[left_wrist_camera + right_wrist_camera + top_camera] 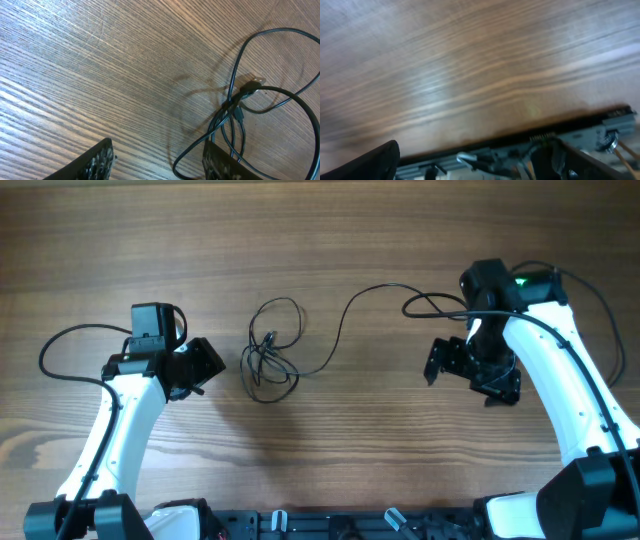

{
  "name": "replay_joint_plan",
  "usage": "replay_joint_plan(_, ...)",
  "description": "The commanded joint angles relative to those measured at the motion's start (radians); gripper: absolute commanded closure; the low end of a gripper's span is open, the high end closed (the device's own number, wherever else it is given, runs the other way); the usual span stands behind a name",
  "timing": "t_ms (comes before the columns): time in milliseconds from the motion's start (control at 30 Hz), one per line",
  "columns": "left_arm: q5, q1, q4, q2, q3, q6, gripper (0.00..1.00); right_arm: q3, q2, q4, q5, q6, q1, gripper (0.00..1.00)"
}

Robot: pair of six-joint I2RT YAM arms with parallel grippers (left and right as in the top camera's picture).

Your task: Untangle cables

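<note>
the thin black cables (267, 350) lie bunched in loose loops on the brown wood-grain table (340, 230). one long strand arcs away from the bunch toward the right arm (560, 370). a small silver-tipped plug (256, 82) shows within the bunch. the left hand (205, 365) sits just beside the bunch, fingers spread apart and holding nothing. the loops lie clear of the fingers, on the table below them. the right hand (440, 362) hangs well apart from the bunch, fingers spread wide, empty.
</note>
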Motion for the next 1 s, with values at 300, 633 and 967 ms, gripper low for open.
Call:
replay_joint_plan(300,-0.010,0.005,0.003,0.006,-0.007,0.016,0.41,-0.173,-0.015,-0.072,-0.142,-0.088,0.071,0.00)
replay_joint_plan(633,-0.010,0.005,0.004,0.006,-0.007,0.016,0.42,-0.382,-0.016,-0.065,-0.284,-0.138,0.182,0.00)
replay_joint_plan(967,-0.010,0.005,0.006,0.006,-0.007,0.016,0.42,-0.060,-0.017,0.068,-0.275,-0.215,0.158,0.00)
